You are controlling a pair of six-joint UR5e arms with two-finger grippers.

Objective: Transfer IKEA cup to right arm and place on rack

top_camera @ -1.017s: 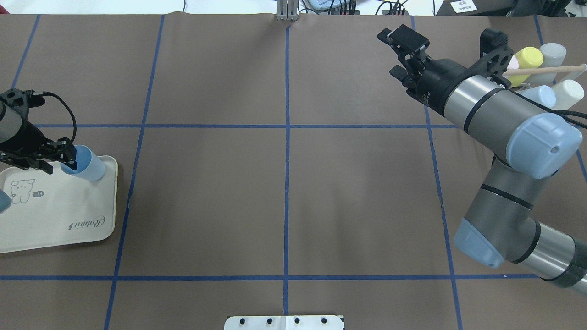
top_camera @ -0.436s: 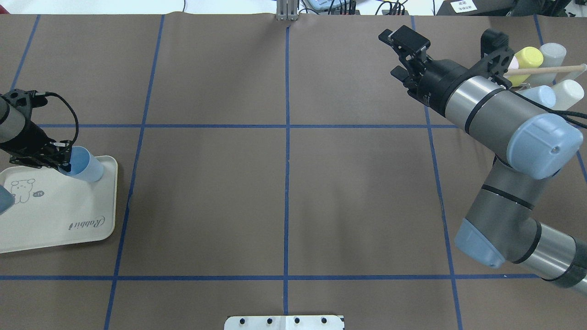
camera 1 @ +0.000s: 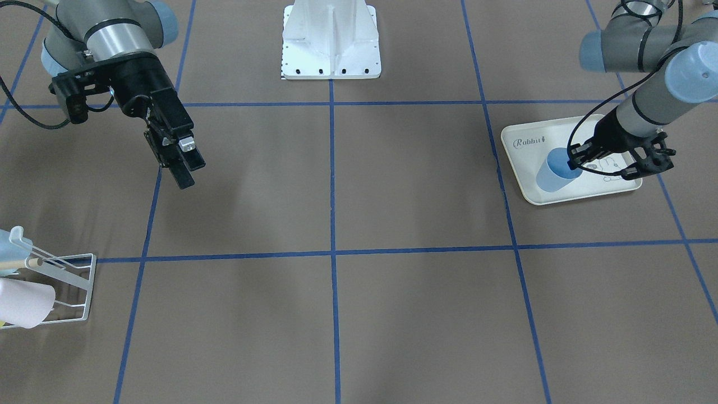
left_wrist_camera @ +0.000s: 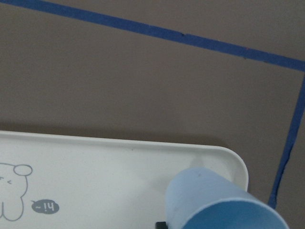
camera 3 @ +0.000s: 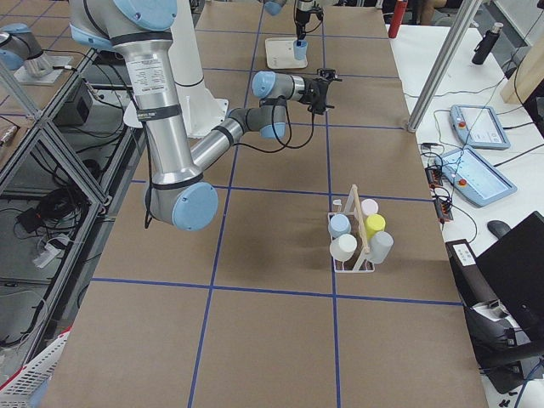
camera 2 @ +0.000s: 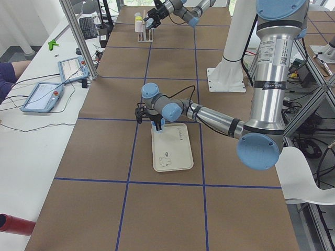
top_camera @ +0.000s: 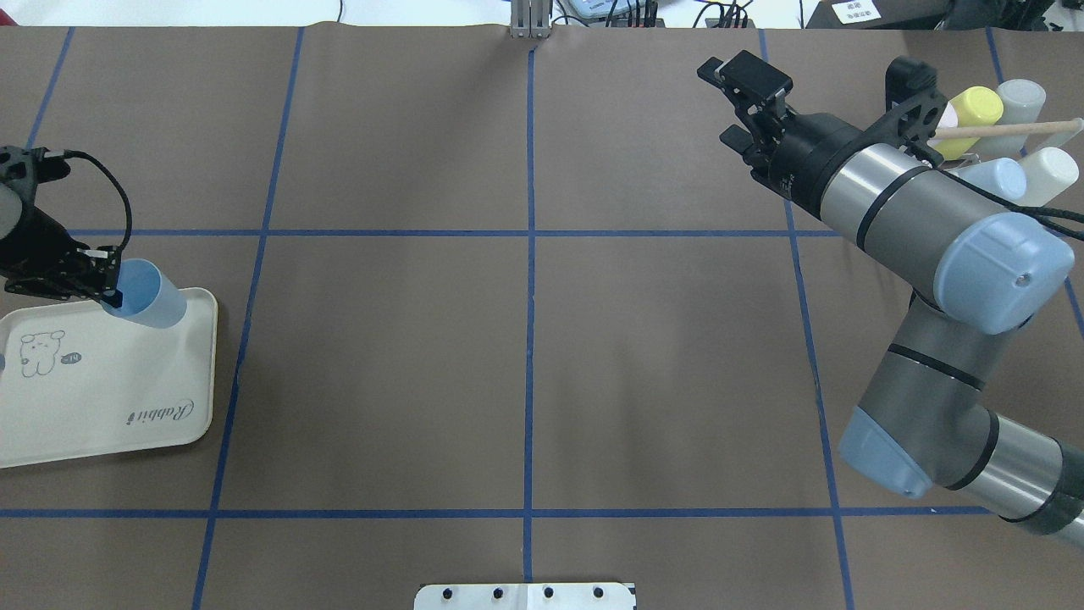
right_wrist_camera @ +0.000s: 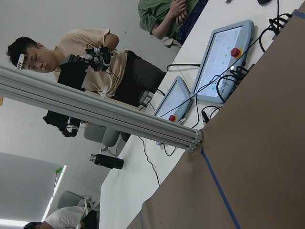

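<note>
The light blue IKEA cup (top_camera: 151,296) hangs tilted over the far right corner of the cream rabbit-print tray (top_camera: 110,398). My left gripper (top_camera: 110,292) is shut on its rim. The cup shows in the front view (camera 1: 552,173) and fills the bottom of the left wrist view (left_wrist_camera: 217,205). My right gripper (top_camera: 730,100) is open and empty, held above the table at the far right, to the left of the white wire rack (top_camera: 1029,129). The rack (camera 1: 64,280) holds several cups around its wooden dowel.
Yellow (top_camera: 974,110), grey (top_camera: 1020,97), white (top_camera: 1050,169) and blue (top_camera: 999,180) cups sit on the rack. The right arm's elbow (top_camera: 999,263) overhangs the table's right side. A white base plate (top_camera: 525,596) sits at the near edge. Operators' tablets lie past the far edge.
My left gripper has risen a little with the blue cup in it, still over the tray. The right arm has barely moved.
</note>
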